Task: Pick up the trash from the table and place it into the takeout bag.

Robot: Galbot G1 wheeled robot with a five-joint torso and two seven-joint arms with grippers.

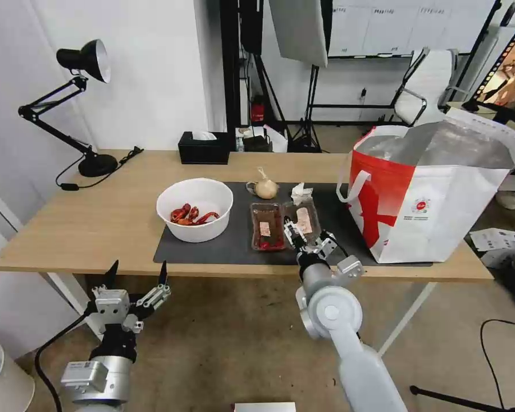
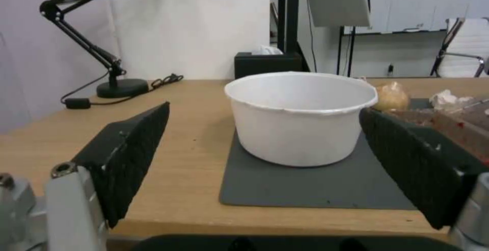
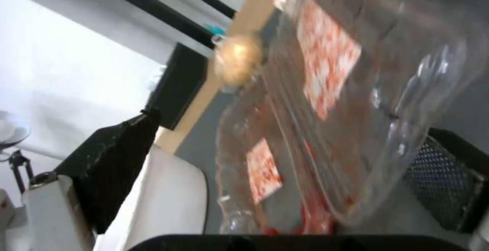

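On the table (image 1: 91, 223) a dark mat (image 1: 212, 250) carries the trash. A white bowl (image 1: 194, 209) holds red crayfish shells. To its right lies the clear two-part tray (image 1: 269, 226) with red-brown residue. Behind the tray sit a knotted beige bag (image 1: 265, 186) and a crumpled tissue (image 1: 300, 191). The red-and-white takeout bag (image 1: 435, 194) stands open at the table's right end. My right gripper (image 1: 307, 237) is open at the tray's near right corner, and the tray (image 3: 326, 102) lies between its fingers (image 3: 122, 167). My left gripper (image 1: 137, 281) is held open in front of the table's front edge, facing the bowl (image 2: 300, 117).
A black desk lamp (image 1: 80, 103) stands at the table's far left with its cord trailing. A black tissue box (image 1: 203, 147) sits at the back edge. A white chair (image 1: 423, 86) and tripod stands fill the room behind. Bare wood lies left of the mat.
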